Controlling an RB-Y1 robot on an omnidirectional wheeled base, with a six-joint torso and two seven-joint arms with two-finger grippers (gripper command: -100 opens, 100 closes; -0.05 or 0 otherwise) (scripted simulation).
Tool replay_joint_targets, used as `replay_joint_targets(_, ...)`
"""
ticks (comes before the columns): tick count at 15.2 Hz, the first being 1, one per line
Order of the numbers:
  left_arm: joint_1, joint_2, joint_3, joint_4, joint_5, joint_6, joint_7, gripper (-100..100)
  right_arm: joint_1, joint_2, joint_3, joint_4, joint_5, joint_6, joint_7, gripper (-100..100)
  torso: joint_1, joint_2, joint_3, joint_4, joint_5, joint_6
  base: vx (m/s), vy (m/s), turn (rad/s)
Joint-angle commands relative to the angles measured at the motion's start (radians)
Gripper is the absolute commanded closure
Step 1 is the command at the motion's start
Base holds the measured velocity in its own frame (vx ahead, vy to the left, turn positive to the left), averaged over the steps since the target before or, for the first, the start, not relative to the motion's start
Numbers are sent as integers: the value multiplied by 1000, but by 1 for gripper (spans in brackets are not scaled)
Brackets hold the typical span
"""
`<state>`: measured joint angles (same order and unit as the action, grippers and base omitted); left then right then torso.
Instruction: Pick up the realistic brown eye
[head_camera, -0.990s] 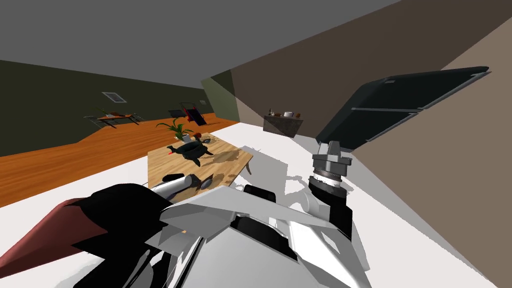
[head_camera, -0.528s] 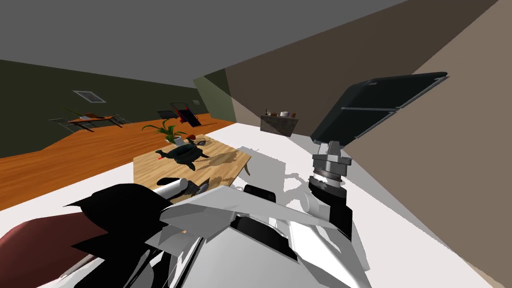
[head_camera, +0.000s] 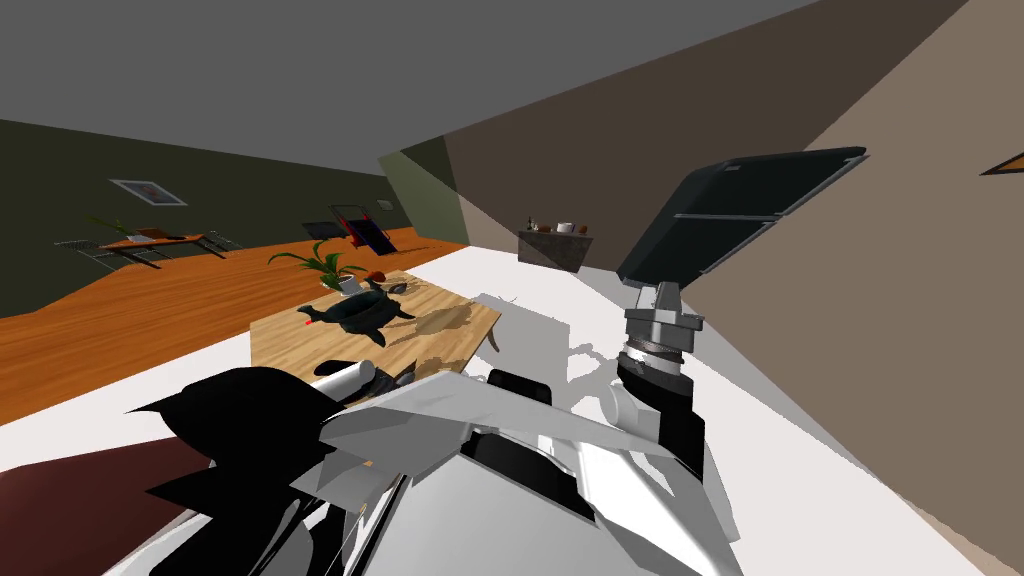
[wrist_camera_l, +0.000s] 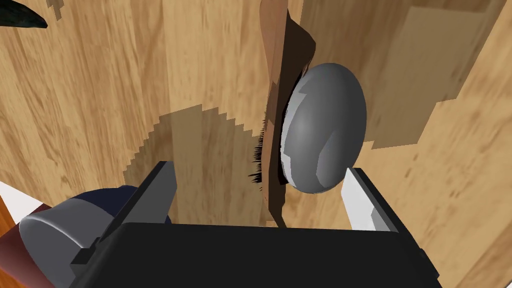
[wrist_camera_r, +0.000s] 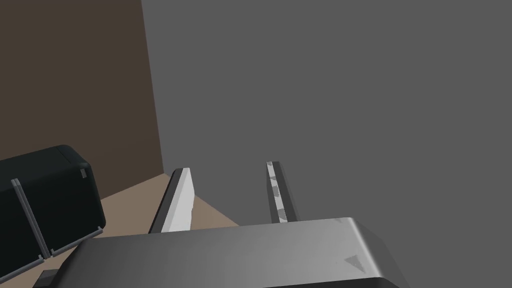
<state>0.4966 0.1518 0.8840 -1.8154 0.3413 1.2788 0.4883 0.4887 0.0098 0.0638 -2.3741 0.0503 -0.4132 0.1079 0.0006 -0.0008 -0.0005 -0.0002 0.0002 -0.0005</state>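
Jaws of the left arm gape empty astride the brown-lidded grey eye (wrist_camera_l: 325, 135) on the wooden tabletop (wrist_camera_l: 100, 75); placed, I judge, to pinch its sides. Right jaws (raised aside) are parted, empty.

Low light-wood rectangular table (head_camera: 450, 338) on white flooring (head_camera: 780, 440). On it, a black turtle-shaped figure (head_camera: 355, 315); at its 11 o'clock, a green leafy plant in a white pot (head_camera: 328, 266); at its 1 o'clock, a small red-brown rounded object (head_camera: 376, 274); at its 5 o'clock, the left gripper (head_camera: 402, 377), over the table's near edge. Upright right arm (head_camera: 655, 345) at the table's 3 o'clock, a black flat panel (head_camera: 740, 210) above it.
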Motion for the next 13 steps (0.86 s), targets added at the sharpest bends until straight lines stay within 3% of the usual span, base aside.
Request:
replay_joint_targets(1, -8, 2, -7, 29, -4, -27, -5, -100, 0, 0, 0, 0, 0, 0, 0, 0, 0, 0, 0, 0, 0, 0, 3, 27, 28)
replay_joint_targets(2, -13, 1, -12, 46, -9, -43, -7, -100, 0, 0, 0, 0, 0, 0, 0, 0, 0, 0, 0, 0, 0, 0, 7, 30, 24)
replay_joint_targets(3, -7, 1, -7, 26, -5, -24, -4, -100, 0, 0, 0, 0, 0, 0, 0, 0, 0, 0, 0, 0, 0, 0, 5, 19, 6)
replay_joint_targets(4, -8, 1, -8, 30, -5, -29, -5, 100, 0, 0, 0, 0, 0, 0, 0, 0, 0, 0, 0, 0, 0, 0, 2, 7, -2)
replay_joint_targets(8, -8, 1, -7, 30, -5, -30, -5, 100, 0, 0, 0, 0, 0, 0, 0, 0, -1, 0, 0, 0, 0, 0, 0, 0, 0)
replay_joint_targets(9, 2, 4, 4, -5, 4, 4, 0, 100, 0, 0, 0, 0, 0, 0, 0, 0, -1, 0, 0, 0, 0, 0, -6, -18, -37)
replay_joint_targets(12, 12, 5, 15, -38, 13, 35, 4, 100, 0, 0, 0, 0, 0, 0, 0, 0, -4, 1, 0, 0, -1, 1, -6, -34, -40)
replay_joint_targets(13, 6, 7, 10, -18, 10, 17, 1, 100, 0, 0, 0, 0, 0, 0, 0, 0, -5, 1, 0, 0, -2, 1, -1, -19, -8)
